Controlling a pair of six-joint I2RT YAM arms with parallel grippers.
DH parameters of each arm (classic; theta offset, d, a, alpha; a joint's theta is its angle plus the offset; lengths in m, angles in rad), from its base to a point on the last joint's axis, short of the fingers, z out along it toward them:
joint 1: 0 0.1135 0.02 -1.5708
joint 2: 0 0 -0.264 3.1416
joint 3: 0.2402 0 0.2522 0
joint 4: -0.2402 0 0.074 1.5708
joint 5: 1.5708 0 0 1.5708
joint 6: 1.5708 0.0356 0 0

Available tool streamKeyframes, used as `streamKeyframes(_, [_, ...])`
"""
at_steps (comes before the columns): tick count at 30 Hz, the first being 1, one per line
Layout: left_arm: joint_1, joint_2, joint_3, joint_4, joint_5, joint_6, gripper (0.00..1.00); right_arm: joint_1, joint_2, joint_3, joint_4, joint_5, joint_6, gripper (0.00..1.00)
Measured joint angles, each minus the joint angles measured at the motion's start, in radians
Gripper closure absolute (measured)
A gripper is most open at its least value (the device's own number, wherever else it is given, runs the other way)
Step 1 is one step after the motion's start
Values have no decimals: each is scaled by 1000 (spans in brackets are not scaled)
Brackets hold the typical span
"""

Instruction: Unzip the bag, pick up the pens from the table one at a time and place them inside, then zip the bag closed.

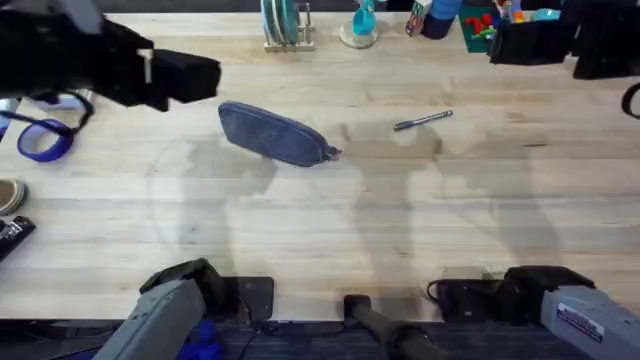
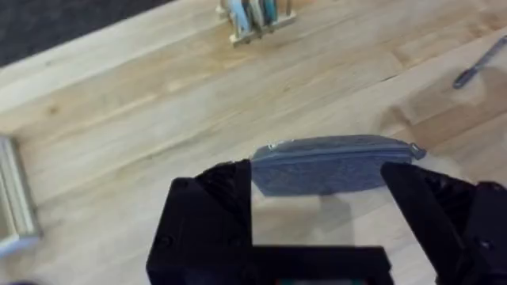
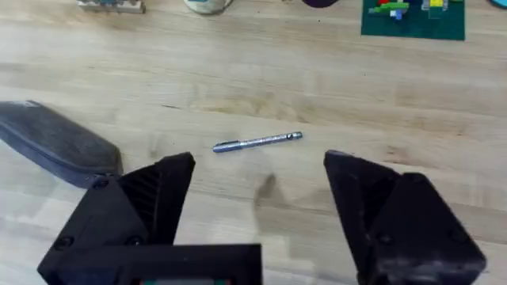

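- The left gripper (image 2: pixel 317 229) hangs above the table (image 1: pixel 330 230), fingers spread and empty; the bag (image 2: pixel 333 164) lies just beyond them, its long axis crosswise to the fingers, zipper on top, pull tab toward the pen (image 2: pixel 481 63).
- Overhead, the bag (image 1: pixel 277 134) slants down to the right, zipped.
- The right gripper (image 3: pixel 261 218) is spread wide and empty, the pen (image 3: pixel 258 142) crosswise ahead of it, well apart from the bag (image 3: pixel 55 142).

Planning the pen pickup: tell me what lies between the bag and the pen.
Nothing. In the overhead view, only bare table separates the bag from the pen; the right wrist view shows the same bare stretch.
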Motion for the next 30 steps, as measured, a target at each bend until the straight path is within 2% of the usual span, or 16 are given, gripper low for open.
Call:
streamKeyframes(3, [91, 25, 1, -17, 125, 99, 10, 0, 0, 0, 0, 0, 0, 5])
streamKeyframes(6, [151, 79, 2, -25, 230, 185, 10, 0, 0, 0, 0, 0, 0, 5])
streamKeyframes(11, [198, 224, 30, -65, 349, 304, 10, 0, 0, 0, 0, 0, 0, 5])
streamKeyframes(15, [200, 363, 129, -200, 385, 432, 10, 0, 0, 0, 0, 0, 0, 5])
streamKeyframes(22, [200, 599, 386, -517, 399, 720, 10, 0, 0, 0, 0, 0, 0, 5])
streamKeyframes(23, [200, 693, 478, -653, 397, 857, 10, 0, 0, 0, 0, 0, 0, 5])
streamKeyframes(24, [201, 723, 505, -691, 395, 904, 10, 0, 0, 0, 0, 0, 0, 5])
streamKeyframes(30, [202, 833, 563, -711, 370, 1073, 10, 0, 0, 0, 0, 0, 1, 6])
